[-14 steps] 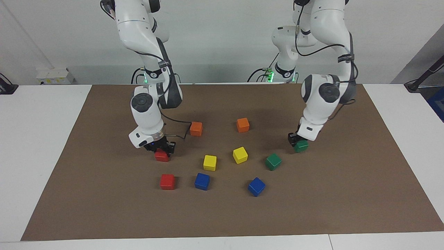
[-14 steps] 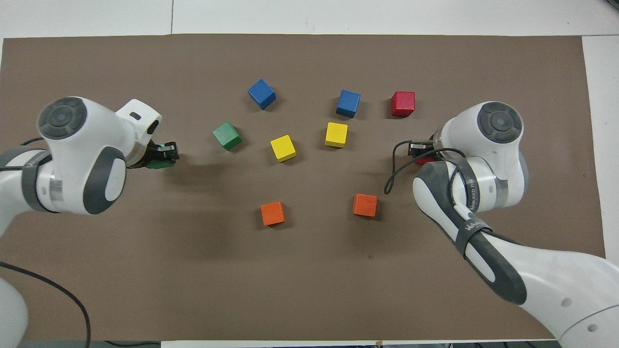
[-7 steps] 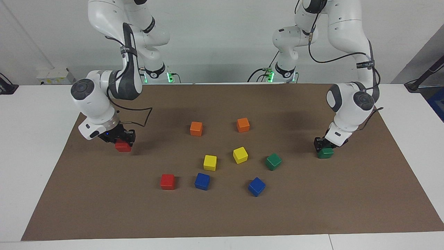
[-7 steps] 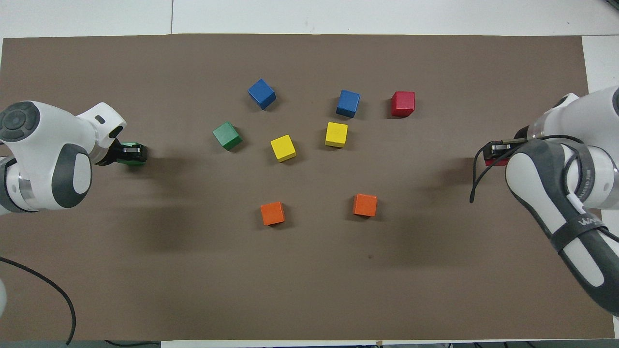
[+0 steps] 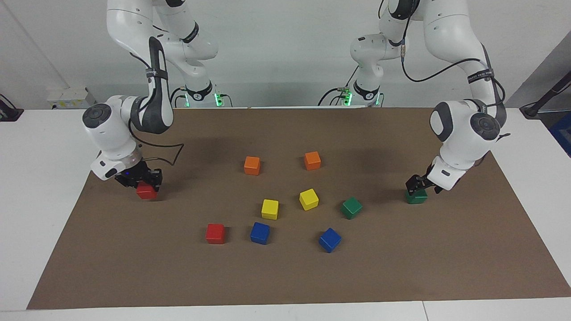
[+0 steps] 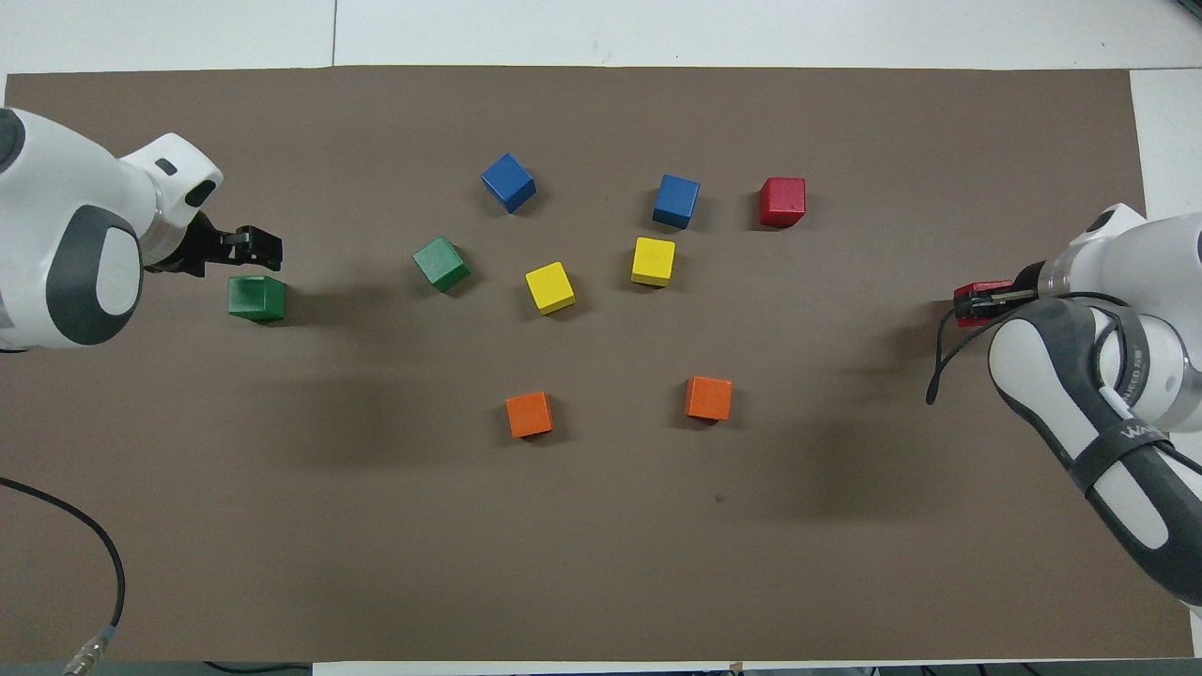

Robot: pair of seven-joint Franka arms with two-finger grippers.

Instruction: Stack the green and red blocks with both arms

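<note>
Item: worktop (image 5: 526, 147) with brown mat (image 5: 285, 276), where you find the loose cubes clustered mid-mat and two spots opened toward either end, apparently as separate stacking bases. Item: left hand (image 5: 418, 183), over the mat's left-arm end, jaws apart and empty just above the first green block (image 5: 416, 197); since a second ago it has let that block go and risen slightly, so the block now sits alone on the mat. Item: right hand (image 5: 139, 179), at the right-arm end, clamped on the first red block (image 5: 146, 191), carried outward from mid-mat and now low, at or just above the mat. Item: second green block (image 5: 351, 207) and second red block (image 5: 215, 233), unmoved, presumably your next picks. Item: orange, yellow and blue cubes, unmoved, no part of the job.
</note>
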